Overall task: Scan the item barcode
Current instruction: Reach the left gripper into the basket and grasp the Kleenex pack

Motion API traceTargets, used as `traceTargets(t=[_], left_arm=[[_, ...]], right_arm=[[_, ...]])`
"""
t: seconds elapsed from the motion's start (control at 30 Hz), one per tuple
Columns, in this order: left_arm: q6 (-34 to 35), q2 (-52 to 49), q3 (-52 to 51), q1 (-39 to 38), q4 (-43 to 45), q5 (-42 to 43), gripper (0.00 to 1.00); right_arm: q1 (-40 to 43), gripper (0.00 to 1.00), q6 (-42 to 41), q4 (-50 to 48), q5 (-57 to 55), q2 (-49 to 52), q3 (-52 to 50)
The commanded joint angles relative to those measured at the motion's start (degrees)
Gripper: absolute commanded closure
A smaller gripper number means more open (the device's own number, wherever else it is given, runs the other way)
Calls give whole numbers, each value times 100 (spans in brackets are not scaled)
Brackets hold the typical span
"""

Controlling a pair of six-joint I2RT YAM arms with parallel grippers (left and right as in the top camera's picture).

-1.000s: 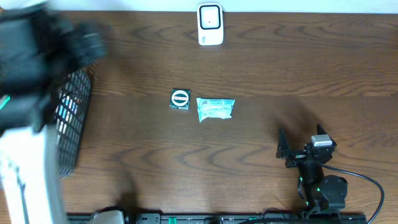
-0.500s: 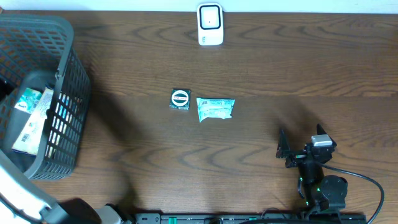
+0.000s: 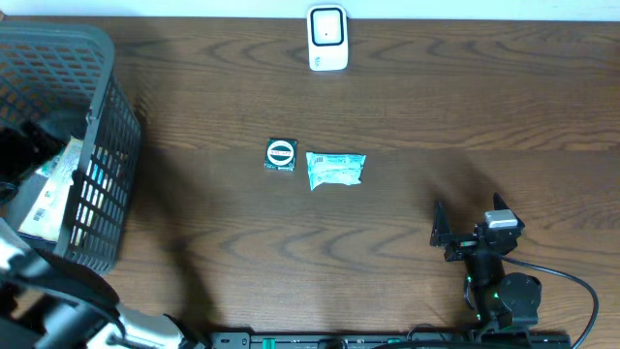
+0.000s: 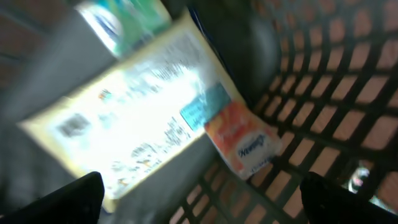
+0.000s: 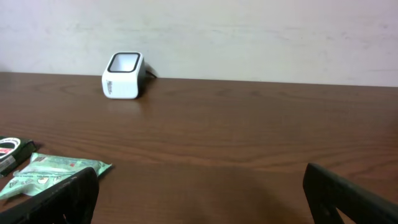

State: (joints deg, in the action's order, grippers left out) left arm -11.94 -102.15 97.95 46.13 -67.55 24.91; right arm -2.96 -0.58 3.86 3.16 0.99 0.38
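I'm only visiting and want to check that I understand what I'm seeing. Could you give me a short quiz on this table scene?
1. True or false: the white scanner touches the green packet.
2. Where is the left claw? A) above the scanner B) inside the grey basket C) above the green packet
3. Fill in: the right claw is ___ and holds nothing.

Key: 1 false, they lie well apart; 2 B; 3 open.

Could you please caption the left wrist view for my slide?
Open left gripper over a cream packet and orange packet in the basket.
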Motion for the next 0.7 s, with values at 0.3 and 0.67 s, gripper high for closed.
traceTargets(t=[0.3, 0.67], left_arm=[[-1215, -815, -24, -138, -358, 1005, 2], [-1394, -984, -234, -341, -203, 699, 6]], right_arm=[[-46, 1, 22, 24, 20, -24, -7], [-46, 1, 24, 24, 22, -24, -7]])
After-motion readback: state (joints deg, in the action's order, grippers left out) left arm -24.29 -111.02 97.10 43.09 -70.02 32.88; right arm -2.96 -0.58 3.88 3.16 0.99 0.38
